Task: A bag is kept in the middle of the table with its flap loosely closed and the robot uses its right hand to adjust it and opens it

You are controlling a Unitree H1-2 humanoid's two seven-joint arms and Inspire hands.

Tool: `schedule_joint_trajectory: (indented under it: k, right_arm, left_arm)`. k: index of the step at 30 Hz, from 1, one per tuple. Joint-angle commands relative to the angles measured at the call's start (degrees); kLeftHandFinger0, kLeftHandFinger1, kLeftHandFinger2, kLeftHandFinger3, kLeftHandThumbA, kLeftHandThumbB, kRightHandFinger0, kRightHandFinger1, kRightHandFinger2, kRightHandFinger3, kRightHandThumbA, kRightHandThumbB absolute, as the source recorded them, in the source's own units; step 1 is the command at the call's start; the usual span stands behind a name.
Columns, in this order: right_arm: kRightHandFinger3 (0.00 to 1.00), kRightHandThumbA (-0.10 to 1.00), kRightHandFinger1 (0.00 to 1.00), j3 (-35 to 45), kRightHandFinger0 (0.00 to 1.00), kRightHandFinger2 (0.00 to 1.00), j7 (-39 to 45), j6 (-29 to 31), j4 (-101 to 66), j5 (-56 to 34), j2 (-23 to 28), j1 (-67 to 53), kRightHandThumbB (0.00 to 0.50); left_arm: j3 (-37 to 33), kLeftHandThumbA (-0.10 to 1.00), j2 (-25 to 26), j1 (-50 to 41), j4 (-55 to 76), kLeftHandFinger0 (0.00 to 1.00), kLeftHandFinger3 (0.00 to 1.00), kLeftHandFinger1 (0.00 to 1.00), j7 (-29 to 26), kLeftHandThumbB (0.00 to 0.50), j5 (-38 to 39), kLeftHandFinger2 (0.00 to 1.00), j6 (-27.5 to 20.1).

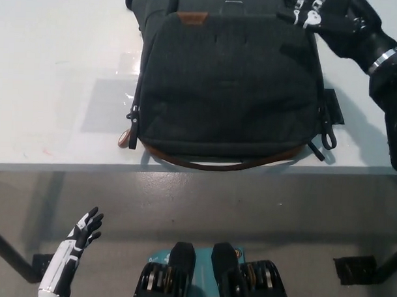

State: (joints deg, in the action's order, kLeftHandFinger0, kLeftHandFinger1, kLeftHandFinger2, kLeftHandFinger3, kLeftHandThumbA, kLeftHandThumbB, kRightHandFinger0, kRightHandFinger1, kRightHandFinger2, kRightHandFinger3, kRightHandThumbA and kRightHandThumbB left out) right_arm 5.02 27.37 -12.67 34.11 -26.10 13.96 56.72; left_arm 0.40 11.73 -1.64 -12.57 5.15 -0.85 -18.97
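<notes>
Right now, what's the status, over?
Right hand at the bag's top right corner, grip unclear. Left hand open, below table. Flap closed. Nothing in the way.

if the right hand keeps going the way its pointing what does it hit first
Most likely the bag itself. The black right hand points toward picture left over the bag's upper right corner, at the top edge of the flap. Whether it already touches the fabric is unclear from this steep view.
</notes>
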Motion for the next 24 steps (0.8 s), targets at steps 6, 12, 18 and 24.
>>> schedule_joint_trajectory:
  k: [6,12,18,24]
  right_arm:
    - [1.00,1.00,1.00,-1.6,1.00,1.00,6.5,0.2,-0.6,0.1,0.0,0.2,0.452]
    - [1.00,1.00,1.00,-4.1,1.00,1.00,9.4,1.2,-0.1,1.6,0.8,-3.3,0.438]
    - [1.00,1.00,1.00,-4.6,1.00,1.00,9.8,0.2,2.1,2.1,1.3,-5.4,0.461]
    - [1.00,1.00,1.00,-10.1,1.00,1.00,9.0,-2.1,2.4,8.6,4.5,-6.0,0.455]
  left_arm:
    - [0.3,1.00,0.9,1.6,0.6,1.00,1.00,1.00,0.6,0.500,0.2,1.00,-2.1]
    - [0.2,1.00,1.0,1.8,0.4,1.00,1.00,1.00,1.1,0.500,0.8,1.00,-2.3]
    - [0.4,1.00,1.2,2.8,0.5,1.00,1.00,1.00,1.0,0.500,1.0,1.00,-2.0]
    - [0.6,1.00,1.5,4.1,0.1,1.00,1.00,1.00,1.7,0.500,2.2,1.00,-2.5]
